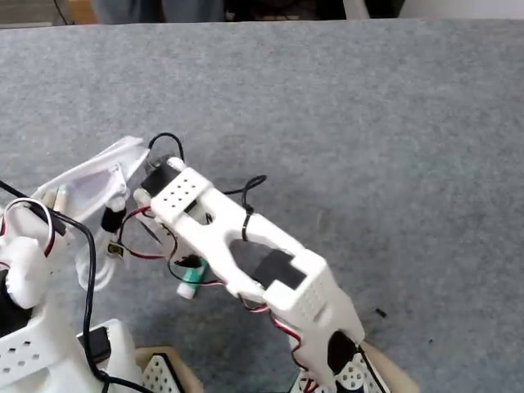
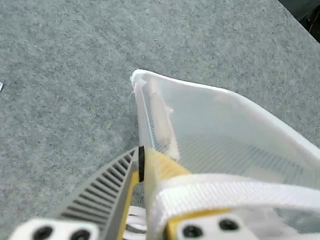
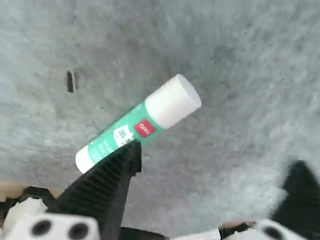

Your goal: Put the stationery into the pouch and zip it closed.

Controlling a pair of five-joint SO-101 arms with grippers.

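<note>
Right end effector point(image 3: 215, 165) spread, one finger touching glue stick point(image 3: 140, 125) lying on tabletop point(image 3: 240, 60). Left end effector point(image 2: 141, 162) pinching pouch point(image 2: 225, 135) edge. Close off-centre and you may roll the stick away.

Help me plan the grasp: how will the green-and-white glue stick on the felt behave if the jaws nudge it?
The green-and-white cylindrical glue stick lies on its side, so a sideways nudge would probably roll it. Its smooth plastic looks slippery, though the grey felt tabletop may slow it. It looks rigid and light.
</note>
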